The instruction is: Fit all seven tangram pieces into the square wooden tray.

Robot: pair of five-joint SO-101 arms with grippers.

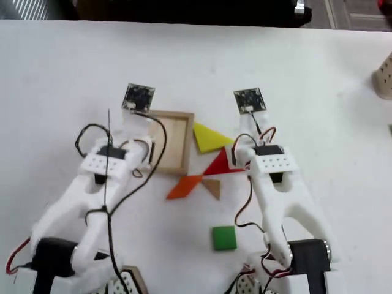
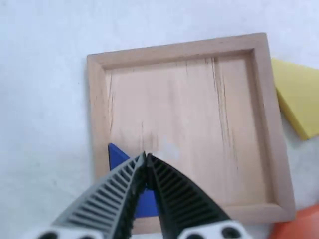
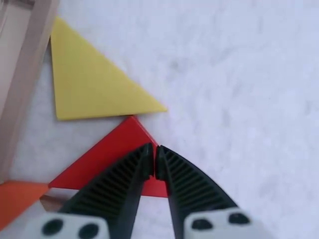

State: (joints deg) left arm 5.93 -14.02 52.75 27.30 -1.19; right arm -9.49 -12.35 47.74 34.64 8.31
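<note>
The square wooden tray (image 1: 174,144) lies at mid-table with its rim (image 2: 174,50) in the left wrist view. A blue piece (image 2: 117,155) lies flat in one corner of the tray. My left gripper (image 2: 148,159) is shut, its tips right over that piece. Beside the tray are a yellow triangle (image 1: 208,138), a red triangle (image 1: 222,165), an orange parallelogram (image 1: 184,187) and a tan triangle (image 1: 212,187). Nearer the arm bases sits a green square (image 1: 224,237). My right gripper (image 3: 153,155) is shut above the red triangle (image 3: 107,157), next to the yellow triangle (image 3: 89,84).
Black cables hang from the left arm (image 1: 92,184) across the tray's near side. The right arm (image 1: 278,184) stands right of the loose pieces. A tan perforated object (image 1: 384,76) sits at the table's right edge. White table stretches beyond the tray.
</note>
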